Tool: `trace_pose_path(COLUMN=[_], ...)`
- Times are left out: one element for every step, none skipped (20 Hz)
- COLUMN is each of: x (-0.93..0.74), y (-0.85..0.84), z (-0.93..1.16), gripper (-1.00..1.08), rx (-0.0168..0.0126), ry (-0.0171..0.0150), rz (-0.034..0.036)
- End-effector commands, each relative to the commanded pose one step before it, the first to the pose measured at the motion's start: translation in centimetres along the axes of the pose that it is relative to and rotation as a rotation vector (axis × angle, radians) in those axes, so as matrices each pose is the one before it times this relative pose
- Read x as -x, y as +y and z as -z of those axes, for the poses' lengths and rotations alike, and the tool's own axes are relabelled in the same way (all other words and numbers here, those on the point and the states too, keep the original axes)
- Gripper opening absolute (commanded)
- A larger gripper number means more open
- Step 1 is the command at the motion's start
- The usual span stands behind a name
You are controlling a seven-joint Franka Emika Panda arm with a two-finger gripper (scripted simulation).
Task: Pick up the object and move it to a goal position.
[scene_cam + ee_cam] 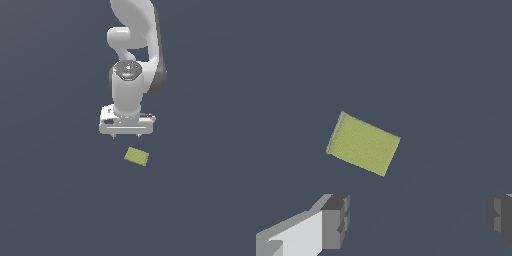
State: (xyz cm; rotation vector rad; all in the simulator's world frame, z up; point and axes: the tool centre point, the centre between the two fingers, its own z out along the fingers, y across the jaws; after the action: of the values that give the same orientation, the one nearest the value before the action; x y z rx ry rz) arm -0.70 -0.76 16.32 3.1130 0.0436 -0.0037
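The object is a small flat olive-yellow block point(136, 156) lying on the dark grey floor, turned at a slant. My white gripper point(127, 136) hangs above the floor, just behind the block in the exterior view, and is apart from it. Only the finger stubs show under the white hand there. In the wrist view the block point(363, 143) lies ahead of the fingers. The two grey fingertips point(336, 220) stand wide apart with nothing between them. The gripper point(418, 220) is open and empty.
The white arm point(132, 55) rises behind the gripper toward the top of the exterior view. The floor point(60, 190) is a plain dark grey surface with no other objects or marker in view.
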Motion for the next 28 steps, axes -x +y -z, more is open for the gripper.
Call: trace_pose_path(x=[0.0,0.019,0.057,0.091,0.127,0.163,0.181,0.147,0.107,0.066,0.028,-0.014,-0.031,-0.01,0.0,0.0,-0.004,-0.01,-0.016,-0.022,-0.028,-0.033,-0.038,-0.042,-0.046,-0.05,-0.054,-0.058], y=[0.001,-0.05,-0.145,-0.232,-0.32,-0.404,-0.44,-0.353,-0.256,-0.16,-0.065,0.029,0.079,0.029,-0.015,0.002,-0.009,-0.016,-0.011,-0.012,-0.012,-0.011,-0.012,-0.013,-0.017,-0.019,-0.023,-0.024], z=[0.0,-0.019,-0.045,-0.084,-0.115,-0.144,-0.162,-0.132,-0.097,-0.066,-0.023,0.004,0.039,0.018,0.002,-0.012,-0.025,-0.037,-0.047,-0.057,-0.067,-0.078,-0.088,-0.098,-0.109,-0.122,-0.133,-0.143], gripper=[1.0,1.0,1.0,1.0,1.0,1.0,1.0,1.0,1.0,1.0,1.0,1.0,1.0,1.0,1.0,1.0,1.0,1.0,1.0,1.0,1.0,1.0,1.0,1.0,1.0,1.0,1.0,1.0], rx=[0.0,-0.00055,-0.00152,-0.00256,-0.00348,-0.00433,-0.0047,-0.00372,-0.00266,-0.00168,-0.00061,0.00025,0.00084,0.00024,0.0,-0.00004,0.00003,0.00013,0.00025,0.00035,0.00044,0.00053,0.0006,0.00065,0.00068,0.00072,0.00075,0.00079], ry=[0.0,-0.0008,-0.00218,-0.0037,-0.0051,-0.00646,-0.00714,-0.00576,-0.00418,-0.00268,-0.00099,0.00038,0.00137,0.00044,0.0,-0.00012,-0.00012,-0.00006,0.00003,0.0001,0.00016,0.00021,0.00025,0.00027,0.00027,0.00026,0.00026,0.00028], rz=[0.0,-0.0001,-0.00032,-0.00052,-0.00067,-0.00075,-0.00067,-0.00035,-0.00006,0.00017,0.00028,0.00018,-0.00051,-0.00097,0.0,0.00097,0.00258,0.0042,0.00556,0.007,0.00844,0.00985,0.01116,0.01235,0.0137,0.01516,0.0165,0.01783])
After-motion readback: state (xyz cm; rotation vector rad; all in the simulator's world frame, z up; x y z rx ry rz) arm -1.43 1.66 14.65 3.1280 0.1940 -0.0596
